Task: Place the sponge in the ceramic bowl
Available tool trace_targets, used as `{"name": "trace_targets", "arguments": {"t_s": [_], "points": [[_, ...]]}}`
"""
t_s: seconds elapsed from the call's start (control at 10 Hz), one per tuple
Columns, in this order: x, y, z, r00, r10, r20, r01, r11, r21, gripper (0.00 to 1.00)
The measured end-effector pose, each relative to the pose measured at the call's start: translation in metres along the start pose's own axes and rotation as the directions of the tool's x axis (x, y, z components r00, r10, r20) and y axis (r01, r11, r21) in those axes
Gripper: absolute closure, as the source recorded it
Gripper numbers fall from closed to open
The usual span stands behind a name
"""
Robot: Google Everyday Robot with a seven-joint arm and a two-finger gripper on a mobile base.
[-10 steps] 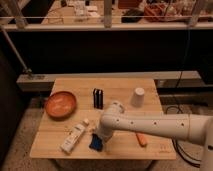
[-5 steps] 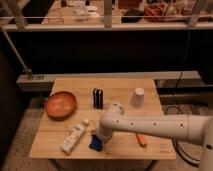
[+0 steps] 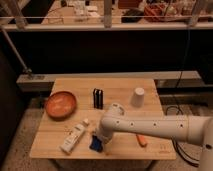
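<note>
My arm (image 3: 160,129) is a fat, smooth cream-white tube with a domed joint cap (image 3: 116,111) and a few tiny dark dots along the long link. The gripper (image 3: 98,142) sits at its end, low over the table (image 3: 125,85) near the front edge.

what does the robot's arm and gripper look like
The arm is a thick, smooth white tube with rounded joints and a few small dark dots along its side. The gripper, at its white tip, is low by the sponge near the front of the table.
</note>
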Motion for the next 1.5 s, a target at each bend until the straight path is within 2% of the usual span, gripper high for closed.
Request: {"name": "trace_targets", "arguments": {"t_s": [0.2, 0.3, 0.4, 0.6, 0.8, 0.9, 1.1, 1.3, 1.5], "points": [[0.0, 0.0, 0.0, 1.0, -0.001, 0.0, 0.001, 1.0, -0.001, 0.4], [-0.001, 0.002, -0.001, 1.0, 0.005, 0.003, -0.005, 1.0, -0.004, 0.35], [-0.001, 0.001, -0.002, 1.0, 0.001, 0.003, -0.001, 1.0, -0.004, 0.37], [0.0, 0.001, -0.003, 1.0, -0.001, 0.001, 0.001, 1.0, -0.003, 0.52], [-0.001, 0.002, -0.002, 1.0, 0.004, 0.001, -0.004, 1.0, 0.001, 0.74], [-0.001, 0.002, -0.002, 1.0, 0.004, 0.001, -0.004, 1.0, 0.002, 0.81], [-0.001, 0.001, -0.003, 1.0, 0.001, 0.001, -0.001, 1.0, 0.005, 0.85], [-0.002, 0.004, -0.012, 1.0, 0.013, -0.004, -0.013, 1.0, 0.018, 0.97], [-0.006, 0.002, -0.023, 1.0, 0.015, -0.01, -0.014, 0.999, 0.035, 0.98]]}}
